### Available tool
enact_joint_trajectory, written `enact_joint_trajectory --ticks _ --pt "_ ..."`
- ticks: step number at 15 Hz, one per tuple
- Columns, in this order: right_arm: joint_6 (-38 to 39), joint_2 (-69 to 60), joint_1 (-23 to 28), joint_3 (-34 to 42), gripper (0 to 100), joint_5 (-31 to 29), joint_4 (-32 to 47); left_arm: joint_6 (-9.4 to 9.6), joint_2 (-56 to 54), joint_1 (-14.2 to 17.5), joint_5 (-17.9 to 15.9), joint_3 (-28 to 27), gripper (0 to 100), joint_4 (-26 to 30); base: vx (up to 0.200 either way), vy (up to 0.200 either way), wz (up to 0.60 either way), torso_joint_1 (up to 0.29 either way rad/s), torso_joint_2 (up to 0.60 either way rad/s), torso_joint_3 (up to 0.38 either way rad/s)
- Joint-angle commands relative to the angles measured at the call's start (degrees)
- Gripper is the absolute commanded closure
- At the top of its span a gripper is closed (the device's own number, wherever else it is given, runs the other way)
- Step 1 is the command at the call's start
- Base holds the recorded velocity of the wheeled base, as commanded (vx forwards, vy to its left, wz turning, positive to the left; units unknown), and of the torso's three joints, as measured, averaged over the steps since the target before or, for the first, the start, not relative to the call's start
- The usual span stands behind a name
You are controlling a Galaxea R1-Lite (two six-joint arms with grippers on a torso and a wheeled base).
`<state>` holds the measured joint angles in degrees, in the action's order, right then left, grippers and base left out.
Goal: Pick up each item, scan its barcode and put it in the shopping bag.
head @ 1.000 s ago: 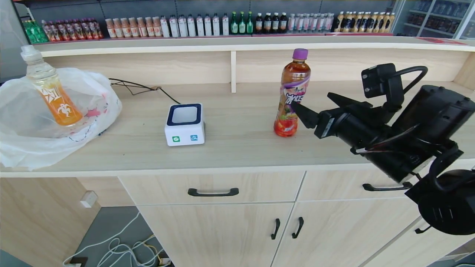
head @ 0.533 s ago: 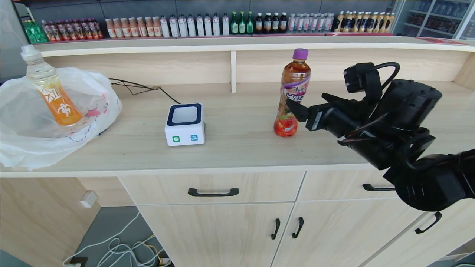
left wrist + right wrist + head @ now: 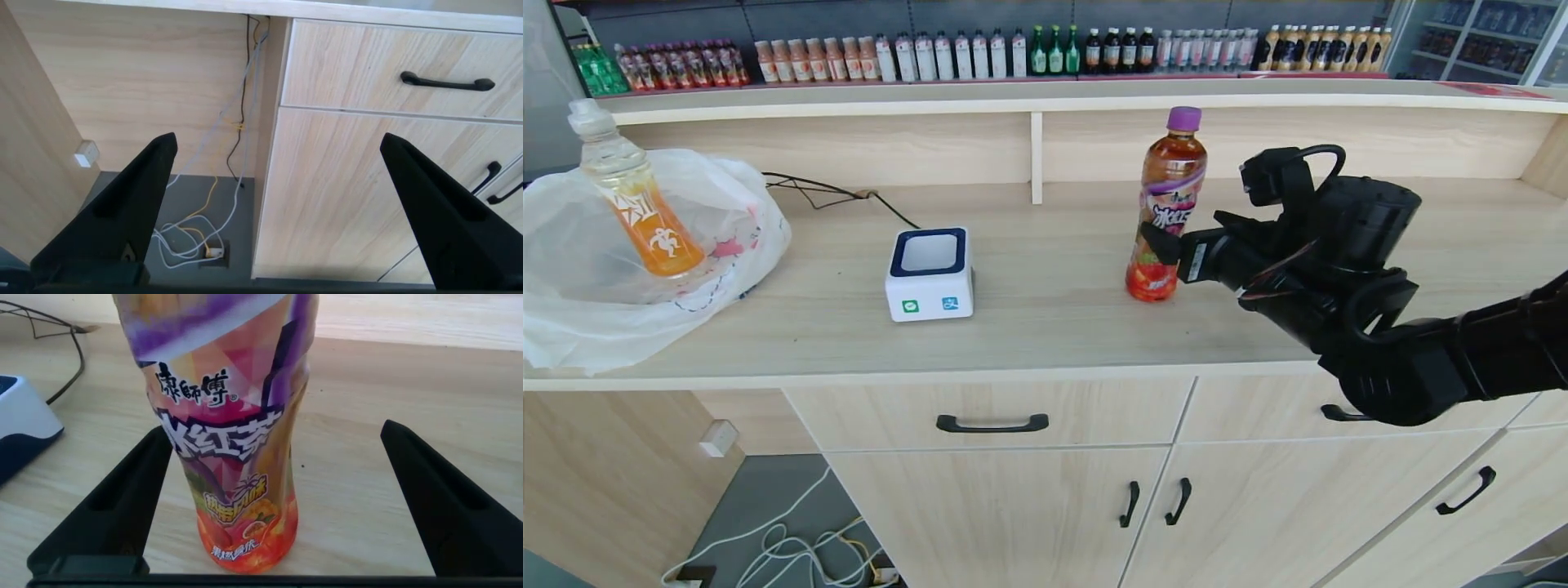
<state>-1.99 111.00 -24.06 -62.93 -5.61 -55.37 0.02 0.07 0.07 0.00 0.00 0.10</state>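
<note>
Bottle of iced tea (image 3: 1168, 204), purple cap, standing upright on the wooden surface (image 3: 1045, 327) to the right of the white scanner box (image 3: 929, 273) and well apart from it. The right hand (image 3: 1183, 227) is level with the bottle's lower half. It is spread wide, one finger on each side with a gap showing only on the right, so it grips nothing. At the far left end sits the shopping bag (image 3: 572, 286), with an orange drink bottle (image 3: 637, 204) leaning inside it. The left hand (image 3: 276, 139) hangs below the surface in front of the cabinet drawers (image 3: 368, 65) — also spread wide and empty, with cables (image 3: 188, 245) on the floor beneath.
</note>
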Motion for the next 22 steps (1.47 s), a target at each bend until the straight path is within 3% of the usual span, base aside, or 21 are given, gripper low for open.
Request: enact_joint_trajectory --ticks 1,12,21,22 --pt "0.0 1.7 0.0 -1.6 0 0.0 0.4 -0.02 0.0 0.0 0.0 0.0 0 0.0 0.0 0.0 0.0 0.0 0.0 0.0" --pt "-0.1 8.3 0.9 -10.4 0 0.1 0.4 -0.02 0.0 0.0 0.0 0.0 0 0.0 0.0 0.0 0.0 0.0 0.0 0.0" --pt "-0.4 8.6 0.7 -11.0 0 -1.9 0.4 -0.02 0.0 0.0 0.0 0.0 0 0.0 0.0 0.0 0.0 0.0 0.0 0.0" --pt "-0.4 8.5 0.7 -10.8 100 -1.9 0.2 -0.02 0.0 0.0 0.1 0.0 0 0.0 0.0 0.0 0.0 0.0 0.0 0.0"
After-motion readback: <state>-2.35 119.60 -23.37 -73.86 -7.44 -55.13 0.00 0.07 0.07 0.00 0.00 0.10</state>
